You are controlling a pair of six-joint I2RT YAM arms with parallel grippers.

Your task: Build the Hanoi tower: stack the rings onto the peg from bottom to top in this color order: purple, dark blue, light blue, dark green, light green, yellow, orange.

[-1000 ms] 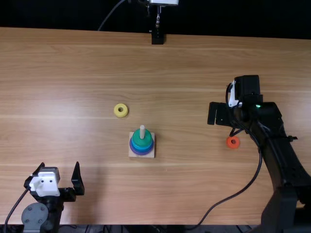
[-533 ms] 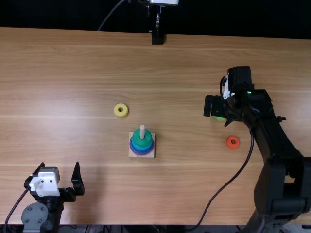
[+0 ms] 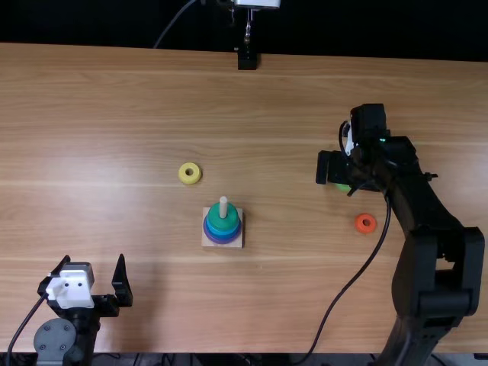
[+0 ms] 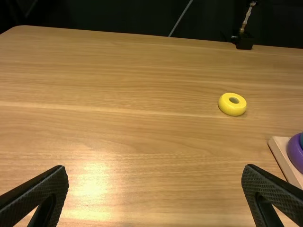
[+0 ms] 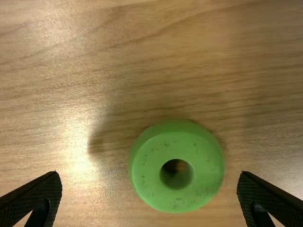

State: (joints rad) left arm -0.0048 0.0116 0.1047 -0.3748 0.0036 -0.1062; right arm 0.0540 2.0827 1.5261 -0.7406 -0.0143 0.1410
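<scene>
Has a base [image 3: 207, 241] on the counter [image 3: 290, 290], left of the middle, with stacked rings [image 3: 221, 223] around its peg [image 3: 223, 205]. Has a loose ring [image 3: 190, 180] behind, leftward; well rightward, a near ring [image 3: 359, 224], with a far ring [image 5: 151, 182] behind it, slightly left.

Note upright peg [image 3: 223, 206] bearing purple [image 3: 222, 241], blue [image 3: 223, 233], dark green [image 3: 223, 223] rings; from peg, flat: yellow ring [image 4: 229, 109] at eleven o'clock, light green [image 5: 149, 179] at two, orange [image 3: 359, 226] at three.

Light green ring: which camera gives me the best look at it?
The right wrist view. There the light green ring appears large and whole, with its center hole visible, framed by the open fingers of the right gripper. The top view shows just a small green edge peeking out beside that gripper.
</scene>
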